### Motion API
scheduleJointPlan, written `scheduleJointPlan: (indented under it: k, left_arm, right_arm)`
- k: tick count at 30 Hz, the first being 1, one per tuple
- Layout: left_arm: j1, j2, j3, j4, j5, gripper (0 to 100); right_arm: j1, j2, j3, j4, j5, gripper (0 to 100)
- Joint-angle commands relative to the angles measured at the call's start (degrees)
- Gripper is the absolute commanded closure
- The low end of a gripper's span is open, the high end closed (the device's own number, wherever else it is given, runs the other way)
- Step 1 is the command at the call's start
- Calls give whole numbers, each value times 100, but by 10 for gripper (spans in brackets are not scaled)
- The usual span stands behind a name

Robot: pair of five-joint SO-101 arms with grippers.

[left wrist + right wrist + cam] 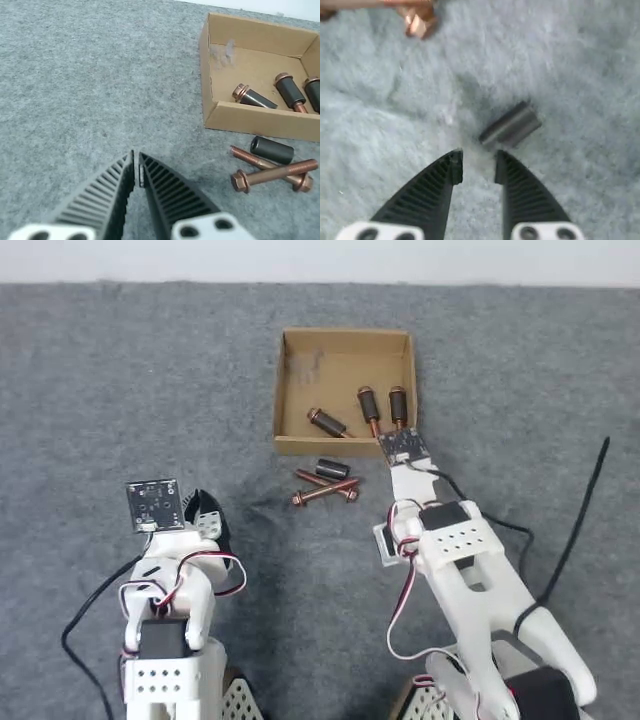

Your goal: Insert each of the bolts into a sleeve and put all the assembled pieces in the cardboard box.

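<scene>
The cardboard box (345,335) (250,122) stands at the far middle of the grey carpet. Inside it lie three bolts fitted into sleeves (369,405) (254,97). In front of the box rest a loose black sleeve (332,469) (271,149) (511,125) and two crossed copper bolts (325,493) (274,174). My right gripper (478,160) is open a little, low over the carpet, with the sleeve just past its fingertips and a bolt head (417,22) farther off. My left gripper (200,502) (136,160) is shut and empty, to the left of the loose parts.
A black cable (580,520) trails over the carpet to the right of the right arm. A white wall (320,260) bounds the far edge. Bare carpet (130,380) stretches left of the box.
</scene>
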Motion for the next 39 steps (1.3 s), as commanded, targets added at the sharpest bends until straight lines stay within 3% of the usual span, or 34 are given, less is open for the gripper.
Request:
scheduleJointPlan:
  k: [1,11,17,21,25,32,39]
  left_arm:
    - [35,-79,-84,18,-26,989]
    - [35,-79,-84,9,-26,989]
    - [35,-79,-84,9,-26,989]
    - [35,-79,-84,9,-26,989]
    - [35,-79,-84,9,-26,989]
    - [176,-79,-84,26,-26,989]
    - [176,-79,-84,26,-26,989]
  right_arm:
    - [110,-382,-431,84,-53,958]
    - [409,-391,-1187,1279,-53,915]
    - [295,-391,-1099,1411,-220,890]
    - [954,-391,-1152,1095,-818,900]
    - [1578,-374,-1371,1270,-615,958]
    - [1429,-391,-1398,1525,-941,974]
    - [549,-374,-1354,1349,-1899,913]
